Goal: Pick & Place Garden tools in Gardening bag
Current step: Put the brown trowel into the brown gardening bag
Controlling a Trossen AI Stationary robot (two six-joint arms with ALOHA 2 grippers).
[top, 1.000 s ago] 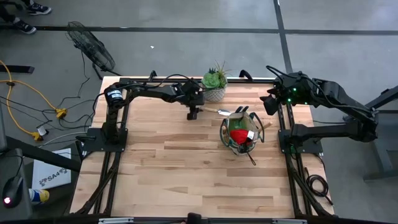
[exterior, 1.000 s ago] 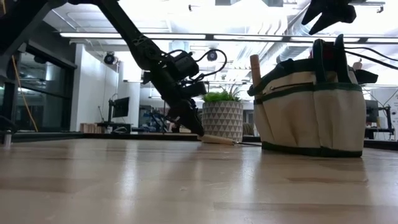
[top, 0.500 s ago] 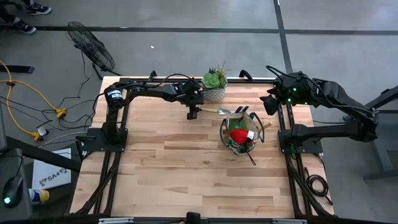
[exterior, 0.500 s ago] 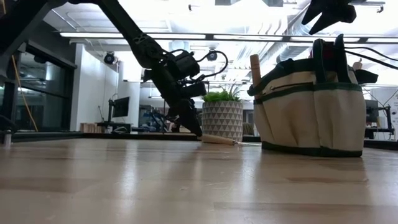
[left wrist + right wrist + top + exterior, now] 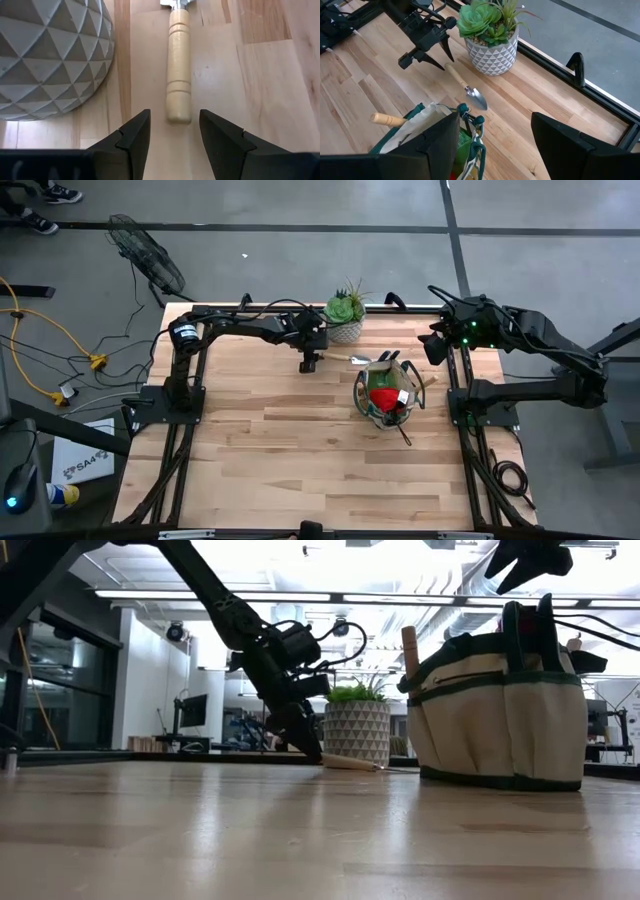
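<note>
Hovering with fingers spread at the trowel's [image 5: 179, 65] handle end near the desk's [image 5: 280, 440] far edge, left gripper [image 5: 172, 131]; right gripper [image 5: 492, 145], spread, above the gardening bag [image 5: 385, 395].

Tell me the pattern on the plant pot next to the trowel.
The pot is white with a raised triangle pattern, clearest in the left wrist view, beside the trowel.
</note>
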